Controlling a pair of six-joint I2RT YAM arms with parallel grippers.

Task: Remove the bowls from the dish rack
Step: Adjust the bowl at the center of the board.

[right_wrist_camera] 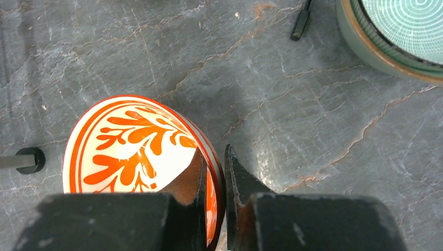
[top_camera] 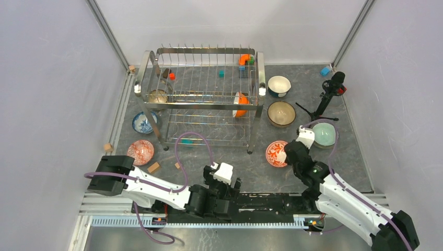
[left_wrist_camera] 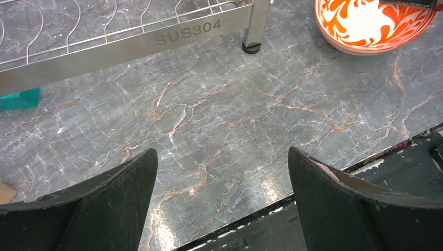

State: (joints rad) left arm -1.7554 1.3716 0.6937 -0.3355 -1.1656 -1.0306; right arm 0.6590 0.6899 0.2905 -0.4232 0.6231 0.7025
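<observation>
Right gripper (right_wrist_camera: pixel 213 157) pinching the rim of the red-patterned bowl (right_wrist_camera: pixel 130 146).
Jaws narrow, one inside the rim and one outside. Left gripper (left_wrist_camera: pixel 222 157) jaws wide over the bare table; dish rack (left_wrist_camera: pixel 130 44) just ahead of them.

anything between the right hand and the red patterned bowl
Nothing visible. The right hand straddles the rim of the red patterned bowl, one finger inside and one outside, and the bowl sits on the table.
</observation>
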